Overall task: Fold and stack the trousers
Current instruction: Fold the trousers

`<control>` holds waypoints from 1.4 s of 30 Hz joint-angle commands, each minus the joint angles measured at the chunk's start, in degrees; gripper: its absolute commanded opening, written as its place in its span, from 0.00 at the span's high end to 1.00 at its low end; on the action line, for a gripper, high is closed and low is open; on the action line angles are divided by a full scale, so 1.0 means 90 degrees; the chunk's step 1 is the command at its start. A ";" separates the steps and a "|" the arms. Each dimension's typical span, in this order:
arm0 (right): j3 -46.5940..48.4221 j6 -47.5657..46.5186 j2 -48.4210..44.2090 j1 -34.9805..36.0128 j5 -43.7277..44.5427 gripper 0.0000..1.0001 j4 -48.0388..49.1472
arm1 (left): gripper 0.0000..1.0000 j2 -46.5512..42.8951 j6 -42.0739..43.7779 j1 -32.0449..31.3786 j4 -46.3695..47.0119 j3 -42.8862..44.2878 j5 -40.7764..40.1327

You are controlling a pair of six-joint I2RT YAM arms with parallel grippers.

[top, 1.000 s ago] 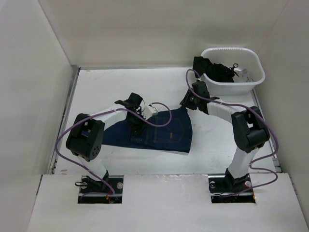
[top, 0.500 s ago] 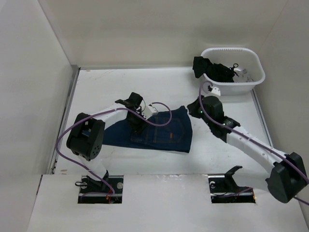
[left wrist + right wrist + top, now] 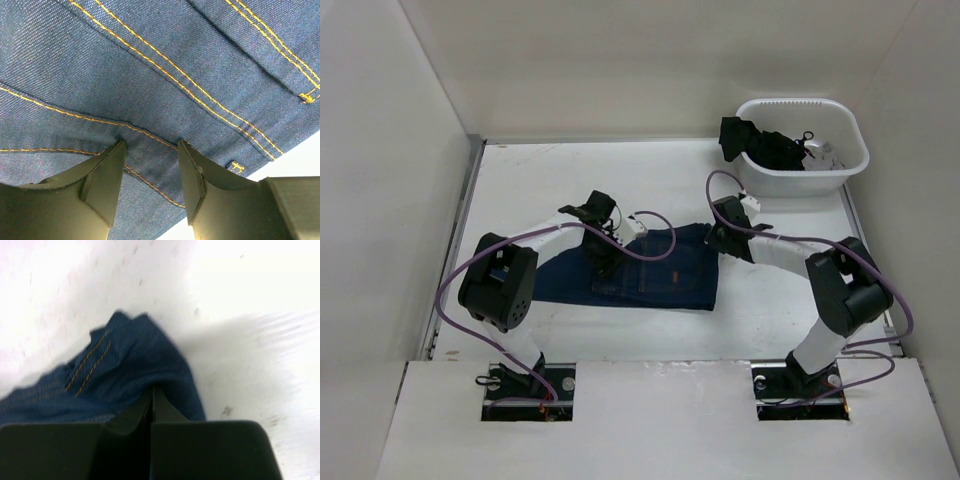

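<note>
At mid table (image 3: 540,180), the trousers (image 3: 665,278) lie folded flat. R gripper (image 3: 152,390) is clamped tight on their far-right corner. L gripper (image 3: 150,146), jaws abt half apart, presses its tips on the denim left of centre, gripping nothing. Far right: white basket (image 3: 852,162) w/ black garment (image 3: 760,146).
</note>
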 commanded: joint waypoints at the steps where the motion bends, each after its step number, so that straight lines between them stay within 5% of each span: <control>1: 0.0161 0.0114 -0.0064 -0.0122 0.0512 1.00 0.0070 | 0.56 0.0189 0.0060 0.0098 -0.0237 -0.0309 -0.0296; 15: 0.0415 -0.0092 -0.0758 0.0297 -0.0260 0.99 0.0580 | 0.56 0.0316 -0.0028 -0.0029 -0.0169 -0.0192 -0.0266; 26: 0.1332 0.0260 0.0843 -0.0287 -0.0387 1.00 0.0286 | 0.56 0.0316 0.0020 0.0069 -0.0208 -0.0231 -0.0296; 34: 0.1607 0.0173 0.0951 -0.0610 -0.0269 1.00 0.0374 | 0.56 0.0336 0.0011 0.0089 -0.0208 -0.0251 -0.0267; 38: 0.1188 -0.0100 0.0387 -0.0757 -0.0610 0.88 0.0772 | 0.56 0.0345 -0.0048 0.0059 -0.0227 -0.0153 -0.0266; 40: 0.0817 -0.0393 -0.0169 -0.0767 -0.0748 0.75 0.1018 | 0.55 0.0316 -0.0067 0.0040 -0.0237 -0.0124 -0.0247; 42: 0.0320 -0.0628 -0.0862 -0.0737 -0.0768 0.52 0.0990 | 0.55 0.0297 -0.0077 0.0040 -0.0237 -0.0104 -0.0247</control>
